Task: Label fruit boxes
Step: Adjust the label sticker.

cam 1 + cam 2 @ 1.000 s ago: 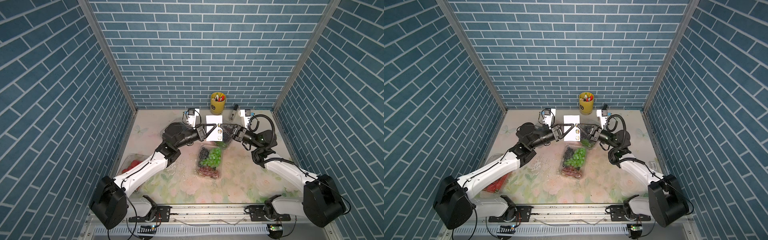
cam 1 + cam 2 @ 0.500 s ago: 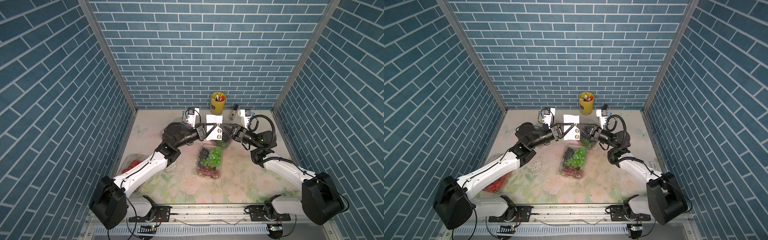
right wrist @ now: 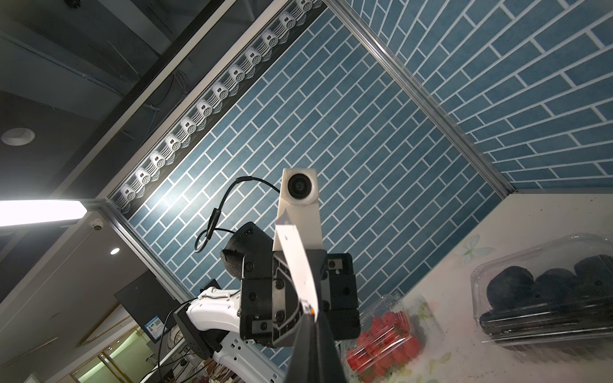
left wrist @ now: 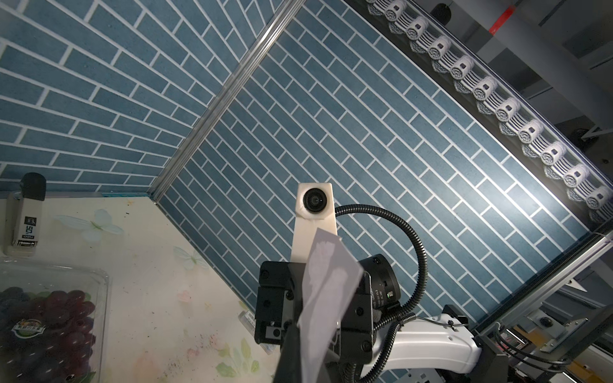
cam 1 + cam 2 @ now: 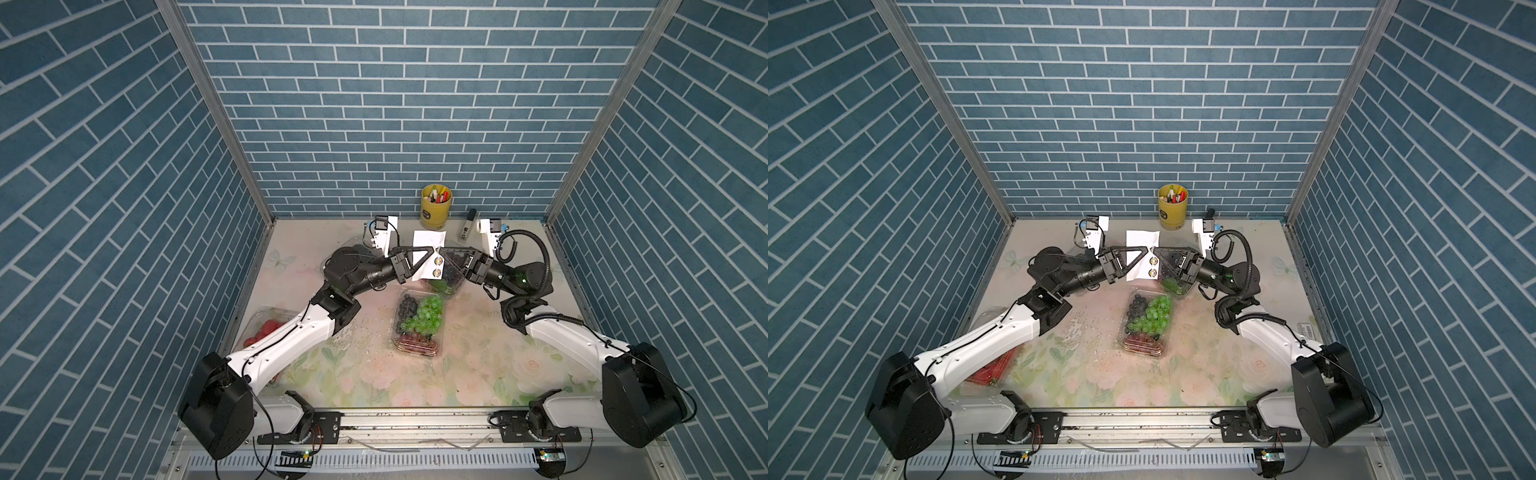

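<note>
Fruit boxes [image 5: 417, 322] beneath raised jaws, both pairs pinching the white sticker sheet [image 5: 429, 243]

Blue brick-pattern walls [image 5: 415, 104], floral tabletop [image 5: 478, 374], bright overhead light strip [image 3: 39, 212]

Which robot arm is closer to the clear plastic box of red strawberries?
Left. The left arm reaches right over the clear plastic box of red strawberries, partly hiding it. The right arm is far off on the opposite side.
</note>
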### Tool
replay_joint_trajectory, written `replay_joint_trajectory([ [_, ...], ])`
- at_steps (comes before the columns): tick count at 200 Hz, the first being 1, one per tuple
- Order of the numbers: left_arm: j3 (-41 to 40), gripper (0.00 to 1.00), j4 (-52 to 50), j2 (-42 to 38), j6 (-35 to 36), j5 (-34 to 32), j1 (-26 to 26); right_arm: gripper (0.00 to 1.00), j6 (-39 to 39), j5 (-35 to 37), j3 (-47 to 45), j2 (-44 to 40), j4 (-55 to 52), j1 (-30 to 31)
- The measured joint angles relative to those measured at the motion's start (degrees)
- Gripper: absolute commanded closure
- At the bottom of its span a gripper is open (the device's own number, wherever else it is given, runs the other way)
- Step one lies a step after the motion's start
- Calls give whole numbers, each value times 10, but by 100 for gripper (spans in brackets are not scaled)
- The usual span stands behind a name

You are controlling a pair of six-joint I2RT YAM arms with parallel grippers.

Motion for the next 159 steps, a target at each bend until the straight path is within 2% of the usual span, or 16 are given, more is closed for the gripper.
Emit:
replay_joint_trajectory([
  [47,-2,100,7,0,1,6,0,100,0,0,0,0,-1,-4],
  [62,-3,84,5,-2,5,6,0,100,0,-1,0,0,-4,-6],
  [88,-8,78,-7,-17,12,3,4,100,0,-4,0,-1,-11,-6],
  [134,-6,79,1,-17,8,0,12,100,8,-14,0,-1,-10,-6],
  [159,3,85,10,5,-4,3,12,100,13,-17,0,-1,-8,-6],
])
